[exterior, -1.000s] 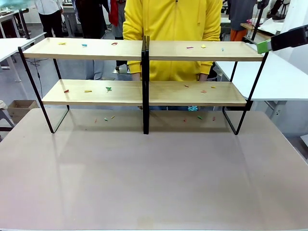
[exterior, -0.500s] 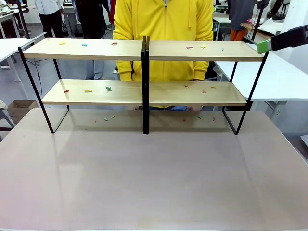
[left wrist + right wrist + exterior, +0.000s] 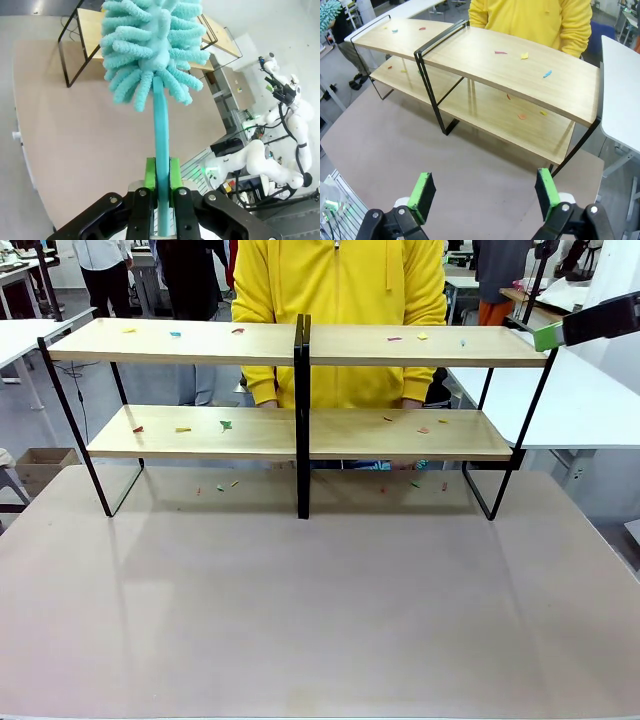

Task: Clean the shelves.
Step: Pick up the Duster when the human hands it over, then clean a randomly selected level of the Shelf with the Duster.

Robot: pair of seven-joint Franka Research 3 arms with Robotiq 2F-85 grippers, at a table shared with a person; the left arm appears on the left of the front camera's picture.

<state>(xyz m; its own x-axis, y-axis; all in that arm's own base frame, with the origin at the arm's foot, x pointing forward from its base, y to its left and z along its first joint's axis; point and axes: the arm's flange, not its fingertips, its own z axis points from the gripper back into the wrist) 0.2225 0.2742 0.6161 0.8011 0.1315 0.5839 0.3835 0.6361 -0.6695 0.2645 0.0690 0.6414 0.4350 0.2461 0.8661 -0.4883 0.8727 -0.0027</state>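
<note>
Shelves (image 3: 260, 433), on bench (image 3: 320, 600): coloured scraps (image 3: 226, 425) on tiers. Left gripper (image 3: 161, 172) clamped on teal duster (image 3: 150, 45); right gripper (image 3: 484, 184) apart.

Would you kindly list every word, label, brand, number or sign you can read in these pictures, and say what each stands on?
There is no readable text. The shelves, the teal duster held in the shut left claw, the open right claw and the person's yellow top show no print, label or number.
</note>
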